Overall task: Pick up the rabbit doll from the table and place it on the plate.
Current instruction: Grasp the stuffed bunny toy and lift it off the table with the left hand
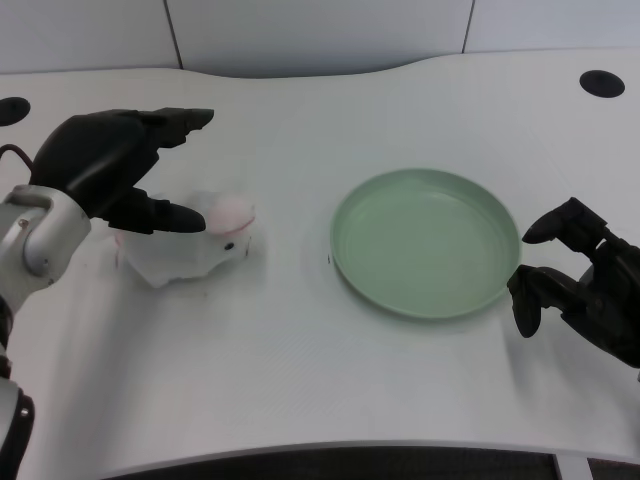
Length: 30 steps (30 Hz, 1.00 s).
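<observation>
**Left hand poised over the rabbit doll, plate waiting to its right**

At the far left, the silver left forearm [35,245] comes in from the edge of the view and ends in the black left hand [110,165]. The hand is spread wide: its upper fingers [180,122] reach out to the right, its lower one [172,216] lies across the top of the doll, and between them is an open gap. It grips nothing; whether that lower finger actually touches the doll cannot be told.

Just under and to the right of the hand lies the rabbit doll [190,250], white with a pink patch at its head and a small dark eye, resting on the white table [280,370]. It is somewhat blurred.

Well to the right of the hand and the doll sits the pale green plate [345,250], round, with a raised rim, and with nothing in it.

Two dark round holes sit in the tabletop, one behind the hand at the far left [12,108] and one far off at the right rear [601,83].

No writing, brand or label can be read on any of these things.
</observation>
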### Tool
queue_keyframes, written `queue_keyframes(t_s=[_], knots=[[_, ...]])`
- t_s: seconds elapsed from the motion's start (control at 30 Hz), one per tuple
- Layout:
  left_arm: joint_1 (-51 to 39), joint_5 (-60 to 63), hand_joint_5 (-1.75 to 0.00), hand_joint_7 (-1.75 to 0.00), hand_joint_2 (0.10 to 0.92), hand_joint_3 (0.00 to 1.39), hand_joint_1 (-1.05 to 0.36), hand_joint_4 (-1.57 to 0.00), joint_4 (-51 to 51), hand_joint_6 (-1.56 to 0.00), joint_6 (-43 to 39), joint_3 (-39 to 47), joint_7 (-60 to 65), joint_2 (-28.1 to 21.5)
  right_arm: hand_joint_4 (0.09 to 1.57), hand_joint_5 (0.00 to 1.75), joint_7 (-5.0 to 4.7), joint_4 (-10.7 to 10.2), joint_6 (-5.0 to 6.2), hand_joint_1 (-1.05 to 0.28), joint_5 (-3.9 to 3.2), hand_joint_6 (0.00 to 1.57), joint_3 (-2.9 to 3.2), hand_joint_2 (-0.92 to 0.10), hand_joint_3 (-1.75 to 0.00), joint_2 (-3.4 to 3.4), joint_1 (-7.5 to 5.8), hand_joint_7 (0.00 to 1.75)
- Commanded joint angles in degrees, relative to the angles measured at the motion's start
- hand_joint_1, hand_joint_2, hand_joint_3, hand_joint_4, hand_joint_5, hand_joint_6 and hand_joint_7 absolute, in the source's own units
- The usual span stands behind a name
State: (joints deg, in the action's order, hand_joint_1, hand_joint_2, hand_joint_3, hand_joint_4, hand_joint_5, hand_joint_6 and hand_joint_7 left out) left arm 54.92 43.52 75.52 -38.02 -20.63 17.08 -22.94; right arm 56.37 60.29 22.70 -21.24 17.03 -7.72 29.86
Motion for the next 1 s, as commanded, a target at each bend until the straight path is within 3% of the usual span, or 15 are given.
queue_keyframes(t_s=[0.03, 0.27, 0.4, 0.5, 0.67, 0.73, 0.9, 1.0], knots=[[1.33, -2.27, 0.00, 0.00, 0.921, 0.20, -1.02, -0.28, 1.40, -0.25, 2.68, 0.14, -2.51, 1.26, 0.84, 1.75, 0.08, -0.49, 0.12, -0.48, -0.17, 0.63, 0.19, -0.92, -0.13, -0.63, 0.29, 1.75], [1.08, -4.08, 0.00, 0.00, 0.921, 0.20, -1.01, -0.27, 2.50, -0.20, 7.54, -0.32, -4.75, 3.79, 0.84, 1.75, 0.16, -0.56, 0.60, -0.48, 0.03, 0.63, 0.02, -0.92, -0.13, -0.55, 0.36, 1.75], [0.83, -3.94, 0.00, 0.00, 0.921, 0.22, -1.03, -0.24, 2.96, -0.17, 9.59, -1.01, -5.07, 4.94, 0.84, 1.75, -0.46, -1.08, 0.56, -0.49, 0.32, 0.63, -0.24, -0.92, -0.13, -0.46, 0.17, 1.75], [0.74, -3.64, 0.00, 0.00, 0.921, 0.23, -1.05, -0.18, 3.35, -0.13, 11.25, -1.90, -6.88, 5.76, 0.85, 1.75, -0.07, -1.51, 0.44, -0.51, 0.08, 0.64, -0.28, -0.92, -0.12, -0.30, 0.05, 1.75], [1.06, -2.30, 0.00, 0.00, 0.921, 0.25, -1.05, -0.15, 3.71, -0.11, 13.79, -4.13, -7.78, 6.43, 0.85, 1.75, -0.27, -2.52, 0.85, -0.50, 0.17, 0.64, -0.46, -0.92, -0.12, -0.07, -0.51, 1.75], [1.18, -1.64, -0.01, 0.00, 0.921, 0.22, -1.05, -0.15, 3.85, -0.11, 14.58, -5.25, -7.87, 6.48, 0.84, 1.75, -0.11, -2.89, 0.64, -0.51, 0.02, 0.63, -0.49, -0.92, -0.12, -0.02, -0.64, 1.75], [1.70, 1.21, -0.03, -0.01, 0.921, 0.17, -1.05, -0.20, 4.24, -0.12, 17.08, -8.53, -8.08, 6.58, 0.83, 1.75, 1.59, -3.39, 0.69, -0.49, -0.60, 0.61, -0.47, -0.92, -0.15, 0.07, -0.76, 1.75], [1.79, 1.99, -0.04, -0.02, 0.921, 0.14, -1.05, -0.24, 4.35, -0.16, 17.97, -9.42, -7.87, 6.69, 0.83, 1.75, 2.05, -3.61, 0.57, -0.49, -0.82, 0.60, -0.34, -0.92, -0.16, 0.19, -0.79, 1.75]])
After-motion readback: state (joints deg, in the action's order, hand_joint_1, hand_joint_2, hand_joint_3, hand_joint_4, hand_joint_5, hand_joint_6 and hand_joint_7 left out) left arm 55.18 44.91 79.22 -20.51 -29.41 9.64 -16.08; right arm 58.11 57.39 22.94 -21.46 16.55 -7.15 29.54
